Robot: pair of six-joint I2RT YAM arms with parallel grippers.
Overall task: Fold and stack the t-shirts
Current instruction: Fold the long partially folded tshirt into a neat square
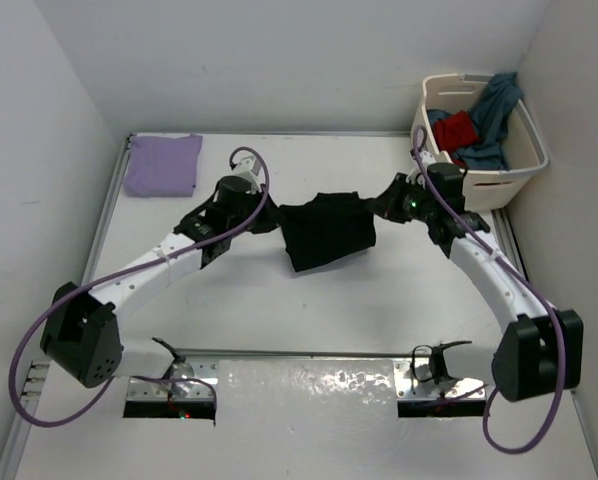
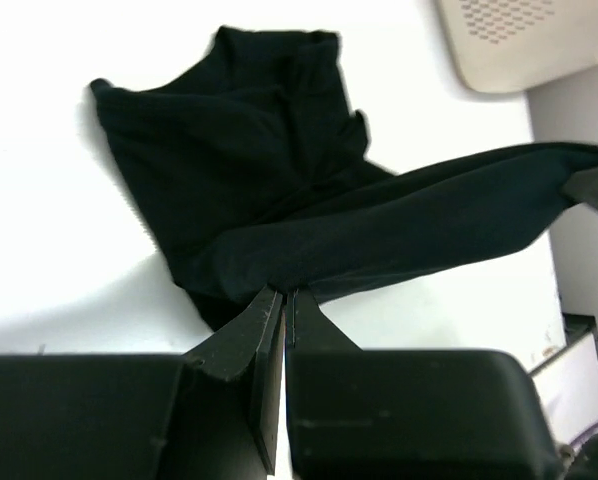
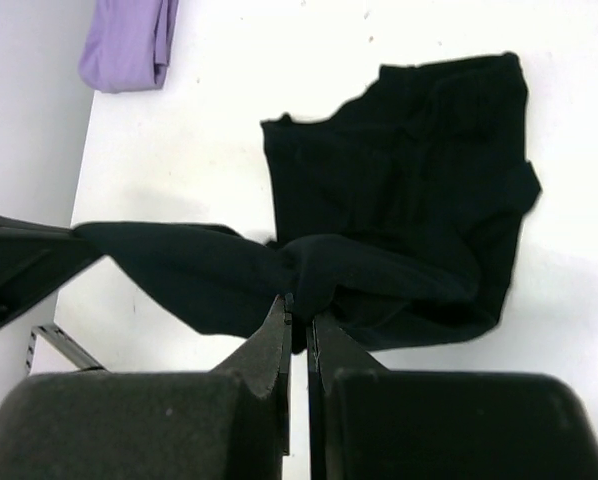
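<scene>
A black t-shirt (image 1: pixel 327 232) hangs stretched between both grippers above the middle of the table, its lower part draping down onto the surface. My left gripper (image 1: pixel 275 215) is shut on its left edge; the wrist view shows the black t-shirt (image 2: pixel 279 190) pinched at the fingertips (image 2: pixel 297 300). My right gripper (image 1: pixel 379 205) is shut on the right edge of the black t-shirt (image 3: pixel 399 230). A folded lavender t-shirt (image 1: pixel 163 165) lies at the far left corner, and the lavender t-shirt (image 3: pixel 129 45) also shows in the right wrist view. A red t-shirt (image 1: pixel 456 130) and a teal t-shirt (image 1: pixel 494 110) sit in the basket.
The cream laundry basket (image 1: pixel 499 185) stands at the far right against the wall, close behind my right arm. White walls close in the table on the left, back and right. A shiny metal strip (image 1: pixel 309 385) runs along the near edge between the arm bases.
</scene>
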